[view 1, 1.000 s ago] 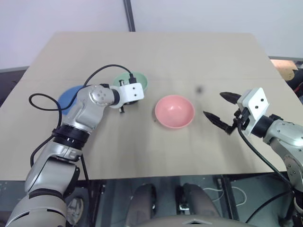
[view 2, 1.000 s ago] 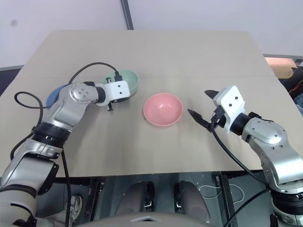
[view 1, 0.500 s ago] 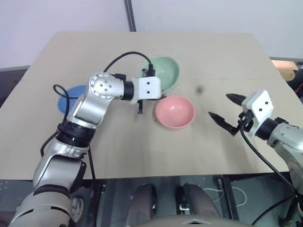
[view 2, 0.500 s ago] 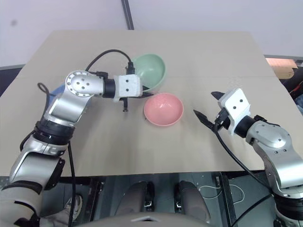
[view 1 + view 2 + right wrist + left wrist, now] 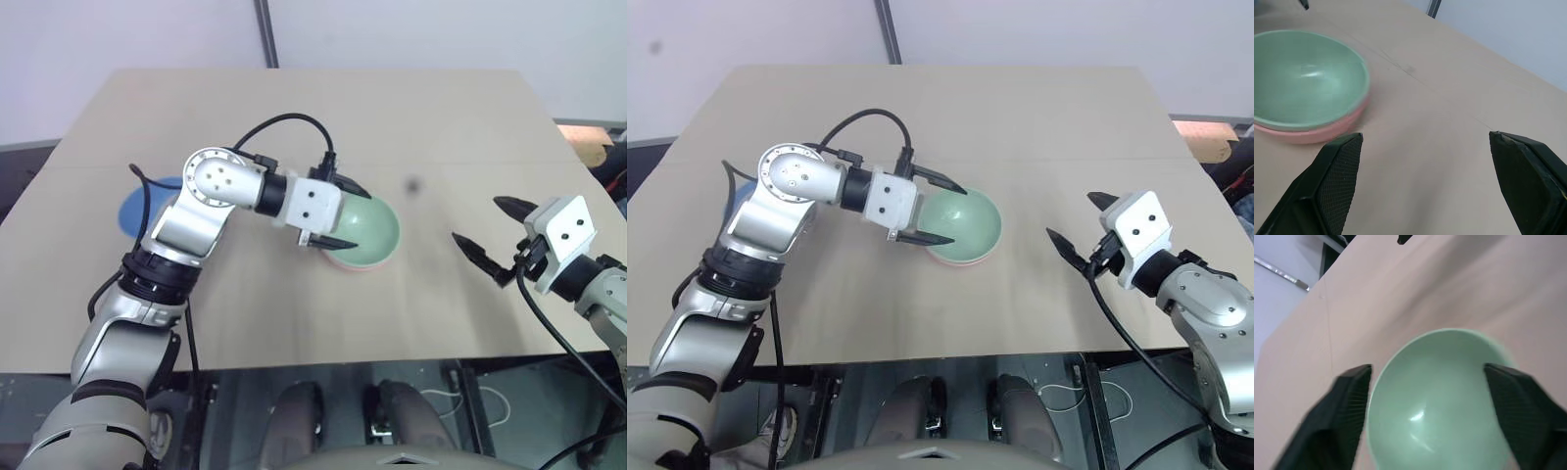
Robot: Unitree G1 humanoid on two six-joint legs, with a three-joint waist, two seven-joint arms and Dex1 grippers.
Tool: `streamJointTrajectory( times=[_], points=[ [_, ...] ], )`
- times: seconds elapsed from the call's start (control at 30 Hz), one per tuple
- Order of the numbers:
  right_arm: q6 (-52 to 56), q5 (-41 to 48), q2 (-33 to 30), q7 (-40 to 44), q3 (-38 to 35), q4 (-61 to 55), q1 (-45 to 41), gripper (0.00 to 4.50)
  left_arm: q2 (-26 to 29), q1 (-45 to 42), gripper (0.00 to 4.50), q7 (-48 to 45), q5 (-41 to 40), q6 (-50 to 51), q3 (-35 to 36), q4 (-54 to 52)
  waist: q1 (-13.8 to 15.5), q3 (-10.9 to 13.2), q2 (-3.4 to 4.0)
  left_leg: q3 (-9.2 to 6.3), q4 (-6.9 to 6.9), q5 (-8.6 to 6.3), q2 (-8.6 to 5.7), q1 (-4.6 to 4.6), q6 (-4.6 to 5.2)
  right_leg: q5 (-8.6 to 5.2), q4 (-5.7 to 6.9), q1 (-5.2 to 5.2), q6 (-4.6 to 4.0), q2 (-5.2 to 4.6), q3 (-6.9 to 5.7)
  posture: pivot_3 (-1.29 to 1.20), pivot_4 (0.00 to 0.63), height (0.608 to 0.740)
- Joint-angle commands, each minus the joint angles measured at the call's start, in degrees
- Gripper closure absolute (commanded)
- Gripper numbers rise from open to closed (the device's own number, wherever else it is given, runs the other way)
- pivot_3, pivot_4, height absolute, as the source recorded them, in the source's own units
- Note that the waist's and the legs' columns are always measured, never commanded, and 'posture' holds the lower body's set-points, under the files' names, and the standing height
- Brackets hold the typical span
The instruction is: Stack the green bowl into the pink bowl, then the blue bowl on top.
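So the green bowl (image 5: 364,229) was sitting nested inside the pink bowl (image 5: 345,262) near the middle of the table (image 5: 323,108), with only a thin pink rim peeking out underneath. The left gripper (image 5: 336,211) was right at the bowl's left side, its 2 fingers spread wide, 1 past the far rim and 1 over the bowl's inside, and from the left wrist view neither looked like it was pinching the bowl. The right gripper (image 5: 485,231) hung well off to the right of the stack, fingers wide apart and holding nothing. The blue bowl (image 5: 140,203) sat over by the table's left edge, mostly hidden behind the left arm. Plenty of bare tabletop between the stack and the right gripper, and behind the stack too.
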Motion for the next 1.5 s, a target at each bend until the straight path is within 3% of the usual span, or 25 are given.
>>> streamJointTrajectory(
  times=[0.03,0.2,0.3,0.5,0.7,0.9,1.2,1.5],
  points=[
    [-1.8,0.6,-0.5,1.2,1.2,0.0,-1.8,0.00,3.0,1.0,0.86,10.0,5.7,7.6,5.5,-0.2,-0.1,0.0,0.00,-0.01,0.00,0.00,0.02,0.00,0.00,0.00,0.00,0.00,0.00,0.03,0.00,0.00,0.150,0.740],
    [-3.8,1.2,-0.4,4.3,4.4,3.7,-5.4,0.00,6.4,6.9,0.86,23.6,14.7,26.9,11.2,-4.6,-0.2,0.0,0.01,-0.01,0.00,-0.01,0.06,0.02,0.01,0.00,0.00,0.00,0.00,0.07,0.02,0.00,0.150,0.740],
    [-5.5,1.2,0.1,6.8,7.6,8.1,-9.4,0.00,11.0,11.6,0.86,29.0,24.1,37.9,10.9,-6.7,-0.2,0.0,-0.02,0.01,0.00,-0.01,0.07,0.01,0.00,0.00,-0.03,-0.01,0.00,0.06,0.03,0.00,0.150,0.740],
    [-8.7,0.9,0.1,10.8,11.0,13.8,-13.9,0.00,15.6,16.8,0.86,29.6,30.5,55.2,9.9,-10.8,0.5,0.0,-0.04,-0.02,-0.01,-0.02,0.04,-0.02,0.02,-0.01,-0.04,-0.03,-0.02,0.00,-0.01,0.00,0.150,0.740],
    [-10.7,0.2,0.4,12.8,12.9,17.4,-16.4,0.00,14.8,19.1,0.86,28.5,28.8,62.7,9.6,-18.2,0.6,0.0,-0.06,-0.02,-0.01,-0.05,0.01,-0.06,0.08,0.02,-0.04,-0.03,-0.06,-0.10,-0.03,0.00,0.150,0.740],
    [-11.6,-0.2,0.3,13.2,12.9,18.0,-16.3,0.00,15.8,18.6,0.86,29.7,28.7,66.3,9.3,-18.4,0.2,0.0,-0.05,-0.02,0.00,-0.12,0.02,-0.03,0.20,0.02,0.03,-0.03,-0.07,-0.09,-0.03,0.00,0.150,0.740],
    [-13.2,-0.7,1.3,14.3,14.4,20.5,-17.8,0.00,17.8,19.8,0.86,35.7,28.4,80.3,14.0,-17.9,0.1,0.0,-0.05,-0.02,-0.01,-0.13,0.02,-0.03,0.20,0.03,0.02,-0.04,-0.07,-0.10,-0.03,0.00,0.150,0.740],
    [-14.8,-1.0,1.6,15.9,15.1,22.0,-19.2,0.00,15.4,21.7,0.86,40.7,24.5,79.3,14.1,-14.0,0.4,0.0,-0.05,-0.03,0.00,-0.13,0.01,-0.03,0.21,0.10,0.04,-0.03,-0.19,-0.13,-0.03,0.00,0.150,0.740]
  ],
)
